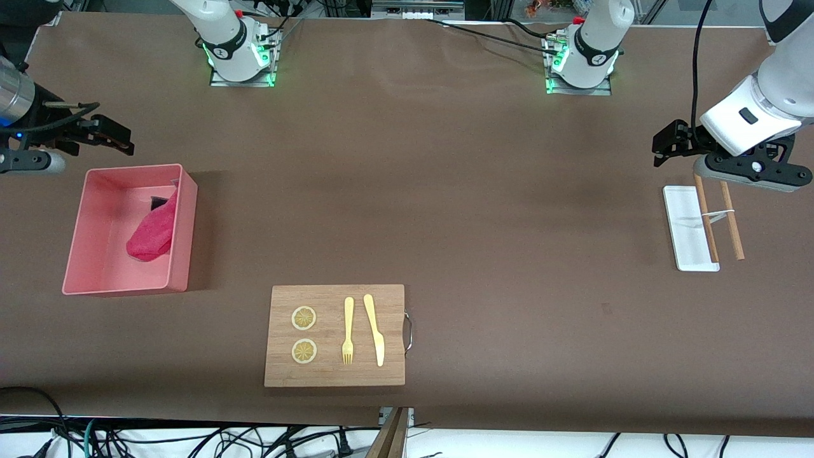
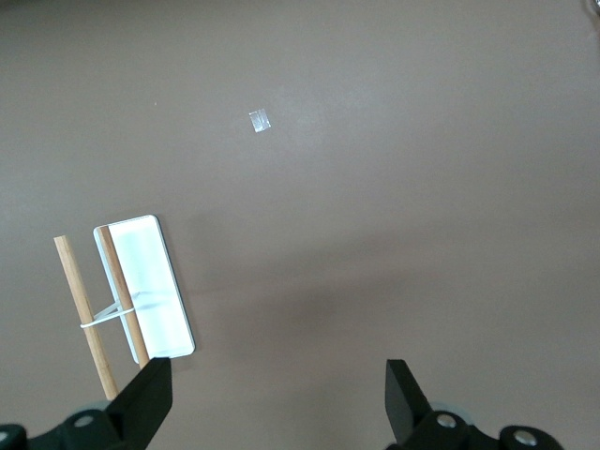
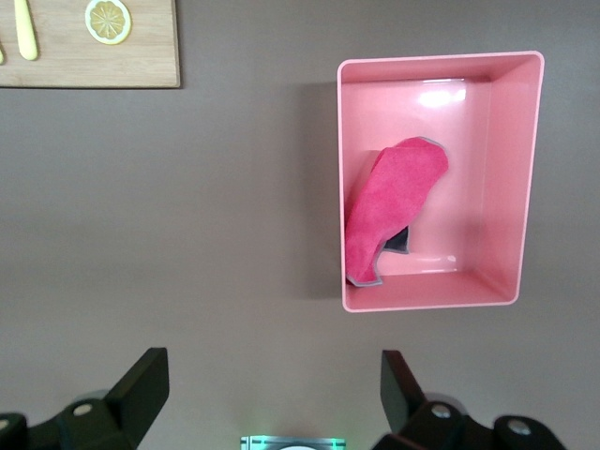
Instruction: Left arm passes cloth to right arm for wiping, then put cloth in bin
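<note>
Brown worktop [image 1: 445, 191] throughout. Pink bin [image 1: 181, 242] below right gripper [image 1: 117, 137], jaws wide, empty; cloth [image 1: 152, 232] inside, draped against one wall. Grey patch under cloth in front and right wrist views. Left gripper [image 1: 664, 143] wide, empty, waiting above white tray [image 1: 683, 222].

High front overview, wrist views straight down, bin [image 1: 181, 229] shared

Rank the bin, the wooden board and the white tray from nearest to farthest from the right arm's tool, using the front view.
1. Bin: beside the right tool, at that arm's end of the table.
2. Wooden board: mid-table, nearest the front camera.
3. White tray: at the left arm's end.
</note>
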`<state>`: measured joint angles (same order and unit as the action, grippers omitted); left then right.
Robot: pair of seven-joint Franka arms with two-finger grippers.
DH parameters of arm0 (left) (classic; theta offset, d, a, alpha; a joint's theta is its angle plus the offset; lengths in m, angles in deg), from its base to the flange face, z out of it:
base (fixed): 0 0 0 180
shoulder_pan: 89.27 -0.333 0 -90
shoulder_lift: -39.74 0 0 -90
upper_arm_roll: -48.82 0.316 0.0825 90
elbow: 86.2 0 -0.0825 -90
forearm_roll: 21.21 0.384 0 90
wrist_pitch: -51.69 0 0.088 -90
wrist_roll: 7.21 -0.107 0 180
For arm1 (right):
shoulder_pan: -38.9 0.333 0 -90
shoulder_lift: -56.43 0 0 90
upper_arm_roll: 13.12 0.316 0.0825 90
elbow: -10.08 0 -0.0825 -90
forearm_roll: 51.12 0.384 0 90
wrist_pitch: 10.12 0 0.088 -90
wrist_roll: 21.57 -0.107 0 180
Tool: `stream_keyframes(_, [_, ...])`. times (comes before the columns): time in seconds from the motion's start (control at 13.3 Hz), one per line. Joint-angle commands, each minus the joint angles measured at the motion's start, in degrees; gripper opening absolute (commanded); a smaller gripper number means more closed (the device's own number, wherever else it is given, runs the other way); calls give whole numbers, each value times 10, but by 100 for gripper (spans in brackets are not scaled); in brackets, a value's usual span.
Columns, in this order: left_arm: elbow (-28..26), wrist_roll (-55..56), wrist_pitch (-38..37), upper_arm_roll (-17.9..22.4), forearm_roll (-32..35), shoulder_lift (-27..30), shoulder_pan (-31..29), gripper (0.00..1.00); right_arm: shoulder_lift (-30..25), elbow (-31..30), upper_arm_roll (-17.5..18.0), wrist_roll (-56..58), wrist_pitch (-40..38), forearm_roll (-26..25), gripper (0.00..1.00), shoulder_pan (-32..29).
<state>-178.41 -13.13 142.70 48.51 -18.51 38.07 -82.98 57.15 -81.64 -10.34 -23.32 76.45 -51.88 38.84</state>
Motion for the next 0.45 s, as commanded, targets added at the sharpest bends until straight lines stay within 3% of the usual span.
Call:
stream_keyframes(0.0, [7, -1, 1, 3, 4, -3, 5, 100, -21, -7, 2, 0, -10, 5, 100, -5])
stream_keyframes(0.38, [7, -1, 1, 3, 4, -3, 5, 100, -41, -26, -1, 9, -10, 5, 100, -5])
